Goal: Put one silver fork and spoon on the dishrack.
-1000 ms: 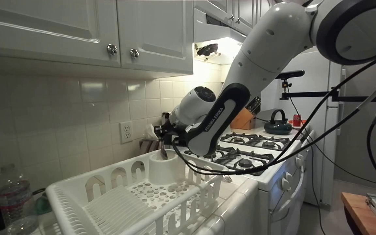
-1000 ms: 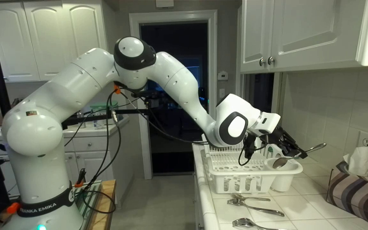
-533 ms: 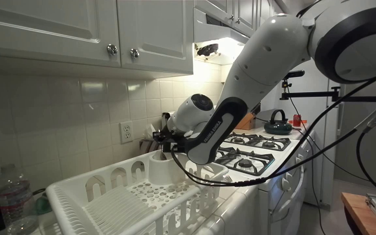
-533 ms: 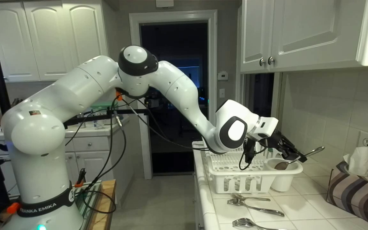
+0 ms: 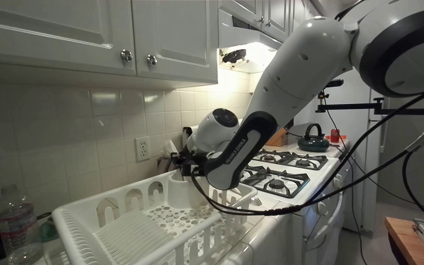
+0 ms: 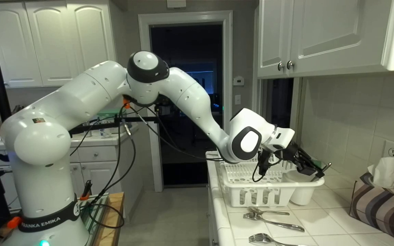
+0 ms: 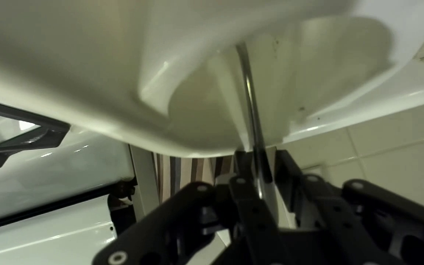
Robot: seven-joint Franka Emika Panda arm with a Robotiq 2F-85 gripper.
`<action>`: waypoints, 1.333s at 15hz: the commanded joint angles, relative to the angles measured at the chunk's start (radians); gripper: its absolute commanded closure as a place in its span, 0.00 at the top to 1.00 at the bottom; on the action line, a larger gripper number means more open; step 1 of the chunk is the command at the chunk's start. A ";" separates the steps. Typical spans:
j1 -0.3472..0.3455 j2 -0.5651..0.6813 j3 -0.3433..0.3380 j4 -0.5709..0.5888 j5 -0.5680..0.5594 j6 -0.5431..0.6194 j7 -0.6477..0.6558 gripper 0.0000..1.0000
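In an exterior view, before the large white rectangular plastic dishrack (image 6: 251, 185) lies a silver metal fork (image 6: 262, 238). At the rack's right corner, a thin silver metal spoon (image 7: 251, 95) slants into the round white plastic cup (image 6: 302, 195), between the slightly parted jaws of the black gripper (image 7: 263, 162). Right of the rack stands a brown-striped tissue box (image 6: 376, 205).

In an exterior view there are one dishrack (image 5: 134, 235) and one bottle (image 5: 17, 228) at lower left, one utensil cup (image 5: 184, 195) at lower centre, one kettle (image 5: 313, 143) and one red can (image 5: 335, 135) at right; in an exterior view, three pieces of cutlery (image 6: 286, 225) and one tissue box (image 6: 376, 208) at lower right; in the wrist view, one silver utensil (image 7: 251, 103) crosses the centre
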 commanded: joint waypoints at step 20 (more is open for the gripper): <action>-0.436 -0.542 0.418 -0.149 -0.164 -0.749 -0.291 1.00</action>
